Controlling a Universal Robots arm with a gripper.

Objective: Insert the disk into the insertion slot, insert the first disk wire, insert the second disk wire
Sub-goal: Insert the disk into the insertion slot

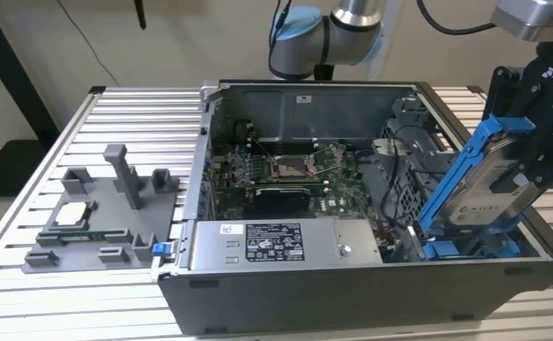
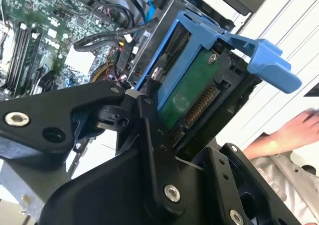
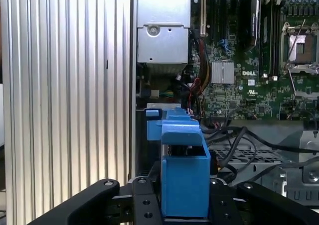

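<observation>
Clamping the disk (image 1: 486,190) by its upper end, the gripper (image 1: 526,169) has its fingers (image 2: 149,116) pressed against the two sides of the blue carrier frame, a hold confirmed in both wrist views. The disk stands steeply tilted over the exterior view's right front corner of the open computer case (image 1: 352,295). Its long axis runs from the gripper down and toward the exterior view's left, with the lower end pointing into the insertion slot (image 1: 466,249), whose blue rails show at the foot of the disk. Whether that lower end already touches the rails cannot be told, since the case wall hides the meeting point. Assessment: the slot lies directly beneath and slightly to the exterior view's left of the gripper, so the disk is at the mouth of the bay and not seated; the insertion is judged partly under way, the axis not yet level with the bay. The connector edge of the disk shows in the second wrist view, with no wire attached. Loose black cables (image 3: 239,138) lie just beside the bay (a person's hand (image 2: 291,131) rests outside the case in the second wrist view).
</observation>
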